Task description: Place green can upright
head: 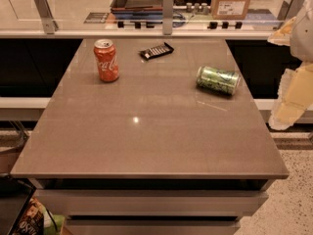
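Observation:
The green can [218,80] lies on its side on the right part of the grey table [146,131], its silver top pointing right. Its label is mottled light green and white. The gripper [286,109] shows as pale cream shapes at the right edge of the view, beyond the table's right edge and to the right of the green can, apart from it. Nothing shows in it.
A red-orange Coca-Cola can [106,60] stands upright at the back left of the table. A dark flat snack packet [156,50] lies at the back middle. A counter with a glass rail [146,23] runs behind the table.

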Controlling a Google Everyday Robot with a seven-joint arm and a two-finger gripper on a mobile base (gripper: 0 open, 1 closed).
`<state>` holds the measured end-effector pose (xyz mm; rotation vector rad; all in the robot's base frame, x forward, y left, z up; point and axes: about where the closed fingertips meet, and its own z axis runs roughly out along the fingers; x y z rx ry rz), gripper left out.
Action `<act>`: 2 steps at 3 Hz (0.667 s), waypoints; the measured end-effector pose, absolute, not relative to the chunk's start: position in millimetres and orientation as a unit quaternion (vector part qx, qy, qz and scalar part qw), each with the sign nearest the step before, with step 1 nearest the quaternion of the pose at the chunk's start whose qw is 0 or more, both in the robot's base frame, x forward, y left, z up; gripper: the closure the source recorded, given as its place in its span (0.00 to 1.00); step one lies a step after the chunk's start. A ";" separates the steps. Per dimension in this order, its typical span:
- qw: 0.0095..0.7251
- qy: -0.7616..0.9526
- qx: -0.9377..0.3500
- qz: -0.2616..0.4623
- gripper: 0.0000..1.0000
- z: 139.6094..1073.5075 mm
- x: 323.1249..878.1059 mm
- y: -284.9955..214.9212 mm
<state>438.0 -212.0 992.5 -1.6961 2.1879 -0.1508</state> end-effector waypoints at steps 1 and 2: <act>0.188 0.780 -0.595 -0.051 0.00 994.9 443.9 -212.4; 0.199 0.793 -0.574 -0.034 0.00 993.4 464.2 -214.0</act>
